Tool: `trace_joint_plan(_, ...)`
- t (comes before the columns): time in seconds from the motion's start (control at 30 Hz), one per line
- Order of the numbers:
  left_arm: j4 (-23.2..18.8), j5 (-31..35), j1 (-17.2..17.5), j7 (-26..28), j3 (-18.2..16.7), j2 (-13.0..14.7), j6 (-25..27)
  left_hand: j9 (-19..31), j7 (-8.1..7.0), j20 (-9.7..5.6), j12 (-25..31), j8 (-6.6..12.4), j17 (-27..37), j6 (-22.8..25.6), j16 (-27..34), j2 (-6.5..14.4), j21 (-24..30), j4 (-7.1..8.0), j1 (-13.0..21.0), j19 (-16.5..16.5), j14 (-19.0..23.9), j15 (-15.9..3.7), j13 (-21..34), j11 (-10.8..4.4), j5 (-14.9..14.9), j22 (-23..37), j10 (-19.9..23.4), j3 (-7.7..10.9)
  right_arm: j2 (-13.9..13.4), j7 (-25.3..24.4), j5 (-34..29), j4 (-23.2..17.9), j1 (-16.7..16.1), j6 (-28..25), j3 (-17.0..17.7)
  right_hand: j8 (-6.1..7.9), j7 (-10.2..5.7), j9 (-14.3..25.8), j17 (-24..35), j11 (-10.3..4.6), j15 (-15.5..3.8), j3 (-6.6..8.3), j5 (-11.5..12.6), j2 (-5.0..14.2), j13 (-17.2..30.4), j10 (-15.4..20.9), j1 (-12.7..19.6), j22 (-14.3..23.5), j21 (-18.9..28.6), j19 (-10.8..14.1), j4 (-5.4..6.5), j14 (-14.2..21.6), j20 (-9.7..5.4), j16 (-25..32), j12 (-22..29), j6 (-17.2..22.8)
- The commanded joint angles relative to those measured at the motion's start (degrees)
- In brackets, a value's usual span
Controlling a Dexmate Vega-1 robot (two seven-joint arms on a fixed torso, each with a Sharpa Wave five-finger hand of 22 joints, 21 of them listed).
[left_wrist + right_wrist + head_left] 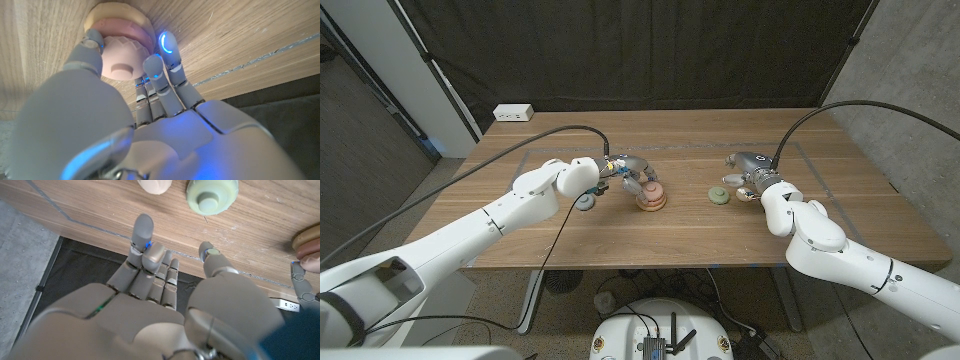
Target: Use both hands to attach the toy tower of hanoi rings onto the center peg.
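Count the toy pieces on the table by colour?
Pink plastic ring, on the peg base: 1
Pale green plastic ring: 1
Grey-blue plastic ring: 1
Cream rounded plastic piece: 1
Tan round wooden peg base: 1
Total: 5

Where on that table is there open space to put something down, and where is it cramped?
Bare wood lies along the table's near edge, along the far edge near the white power strip, and at both ends. It is crowded mid-table: the left hand grips the pink ring on its base, the grey ring sits beside it, and the green ring lies by the right hand.
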Motion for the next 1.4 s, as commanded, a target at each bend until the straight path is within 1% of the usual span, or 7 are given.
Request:
trace_joint_plan(0.03, -0.5, 0.0, 0.3, -0.1, 0.1, 0.3, 0.3, 0.1, -0.08, -6.20, 0.0, 0.17, 0.2, 0.0, -0.2, 0.4, 0.0, 1.12, 0.5, -0.2, 0.0, -0.56, 0.2, -5.56, 0.4, 0.0, 5.0, 1.65, -0.3, 0.1, 0.0, -0.4, -0.1, -0.1, -0.1, -0.01, 0.09, 0.1, 0.2, -0.03, -3.01, 0.40, 0.1, 0.00, 0.2, 0.5, 0.1, 0.2, 0.4, -0.2, -0.04, 0.0, -4.34, 0.1, 0.0, 0.5)
trace_joint_plan(0.37, -0.9, 0.1, 0.5, -0.2, -0.2, 0.8, 0.0, 0.1, -0.07, -6.09, -0.6, -0.63, -0.7, -2.1, -1.3, -0.3, -0.3, 1.34, -0.3, -0.7, -0.9, -0.57, 0.4, -5.79, 0.3, -0.4, 3.2, 1.06, -0.2, -0.2, -0.1, -0.6, -0.3, 0.0, 0.0, -0.04, 0.06, 0.1, 0.3, -0.08, -3.01, 0.43, 0.1, 0.00, 0.2, 0.5, 0.0, 0.1, 0.3, -0.2, -0.04, 0.1, -4.34, 0.1, -0.1, 0.5)
trace_joint_plan(0.53, -0.9, 0.0, 0.0, -0.7, -0.1, 1.1, -1.2, 0.0, -0.25, -5.96, -1.2, -0.99, -2.6, -3.8, -3.0, -1.3, -0.9, 1.61, -1.6, -1.8, -2.5, -0.58, 0.7, -5.57, 0.1, -0.7, 0.4, 0.15, -0.2, -0.1, 0.0, -0.6, -0.3, 0.1, 0.0, -0.06, 0.06, 0.1, 0.2, -0.07, -3.01, 0.45, 0.1, 0.00, 0.2, 0.5, 0.0, 0.2, 0.4, -0.2, -0.06, 0.0, -4.34, 0.1, -0.1, 0.5)
trace_joint_plan(0.67, -1.3, 0.3, 0.0, -0.8, -0.3, 1.3, -1.5, 0.0, -0.43, -5.92, -1.4, -1.30, -4.0, -5.3, -4.0, -2.0, -1.2, 1.83, -2.6, -2.6, -3.5, -0.58, 0.8, -5.43, -0.1, -0.9, -1.0, -0.56, -0.2, 0.0, 0.0, -0.5, -0.2, 0.1, -0.1, -0.05, 0.04, 0.1, 0.2, -0.04, -3.01, 0.46, 0.1, 0.00, 0.2, 0.6, 0.0, 0.2, 0.4, -0.2, -0.06, 0.0, -4.34, 0.1, -0.1, 0.6)
trace_joint_plan(0.93, -2.1, 1.3, -0.1, -1.4, -0.7, 1.5, -0.6, -0.2, -0.11, -5.96, -1.8, -1.56, -6.9, -8.5, -5.6, -2.6, -1.6, 1.86, -3.7, -4.1, -4.9, -0.58, 1.0, -4.59, -0.2, -1.0, -5.0, -1.63, -0.1, -0.2, 0.2, -0.3, -0.3, 0.4, 0.1, -0.06, 0.01, 0.1, 0.2, 0.07, -3.01, 0.48, 0.1, 0.00, 0.2, 0.6, -0.1, 0.2, 0.4, -0.2, -0.05, 0.0, -4.34, 0.1, -0.1, 0.6)
trace_joint_plan(1.1, -2.3, 1.9, -0.3, -2.4, -0.5, 1.5, 0.0, -0.3, 0.51, -5.96, -2.0, -1.73, -7.8, -10.8, -5.8, -2.7, -1.7, 1.83, -4.1, -4.7, -5.1, -0.59, 1.2, -3.79, -0.2, -0.9, -7.5, -2.14, -0.2, -0.4, 0.4, -0.2, -0.3, 0.5, 0.2, 0.02, -0.04, 0.1, 0.3, 0.03, -3.00, 0.49, 0.1, -0.01, 0.3, 0.7, -0.1, 0.2, 0.5, -0.1, -0.05, 0.1, -4.33, 0.3, -0.1, 0.9)
trace_joint_plan(1.4, -2.5, 2.3, -0.5, -3.6, -0.3, 1.4, 0.5, -0.5, 0.93, -5.92, -1.9, -1.64, -8.5, -12.1, -5.9, -2.8, -1.9, 1.81, -4.3, -5.5, -5.5, -0.59, 1.3, -3.12, -0.2, -0.9, -9.1, -2.50, -0.3, -0.4, 0.5, -0.2, -0.4, 0.5, 0.2, 0.01, 0.00, 0.1, 0.4, -0.01, -3.00, 0.52, 0.1, -0.01, 0.3, 0.8, -0.2, 0.2, 0.4, -0.2, -0.05, 0.2, -4.34, 0.3, 0.0, 0.9)
